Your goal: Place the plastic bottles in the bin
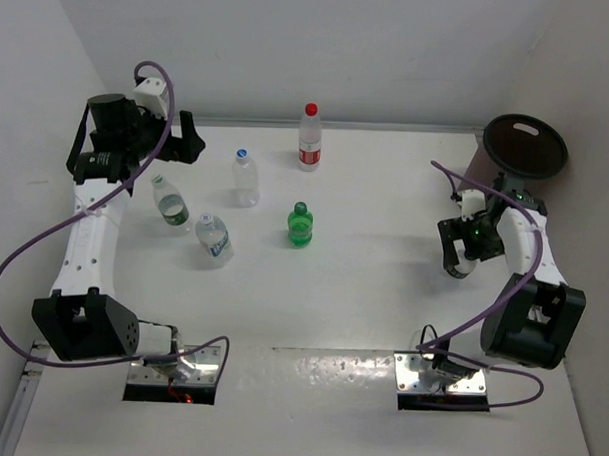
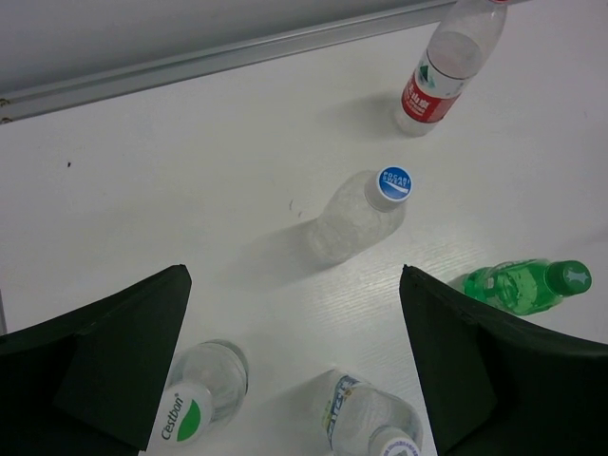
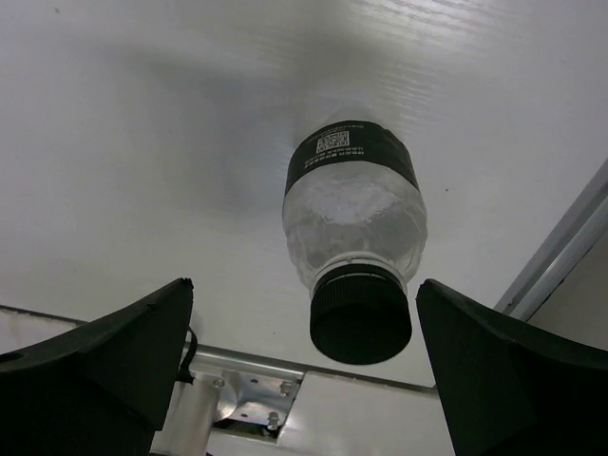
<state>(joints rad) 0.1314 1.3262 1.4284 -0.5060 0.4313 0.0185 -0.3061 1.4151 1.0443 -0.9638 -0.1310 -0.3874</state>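
Note:
Five plastic bottles stand left of centre: a red-capped one (image 1: 309,138) (image 2: 442,66), a blue-capped one (image 1: 245,176) (image 2: 366,214), an all-green one (image 1: 301,225) (image 2: 527,285), a clear one with a green-and-white cap (image 1: 169,201) (image 2: 195,399) and a blue-labelled one (image 1: 213,239) (image 2: 375,418). My left gripper (image 1: 185,140) (image 2: 294,275) hovers open above them, holding nothing. My right gripper (image 1: 462,256) (image 3: 302,313) is open, pointing down around an upright bottle with a black cap and label (image 3: 356,228); its fingers do not touch it. The top view hides this bottle's top under the gripper. The brown bin (image 1: 524,148) stands at the far right.
White walls close in the table on the left, back and right. A metal rail (image 2: 237,52) runs along the back edge. Two metal base plates (image 1: 174,369) (image 1: 444,378) sit at the near edge. The right arm's cable (image 1: 476,189) loops close to the bin.

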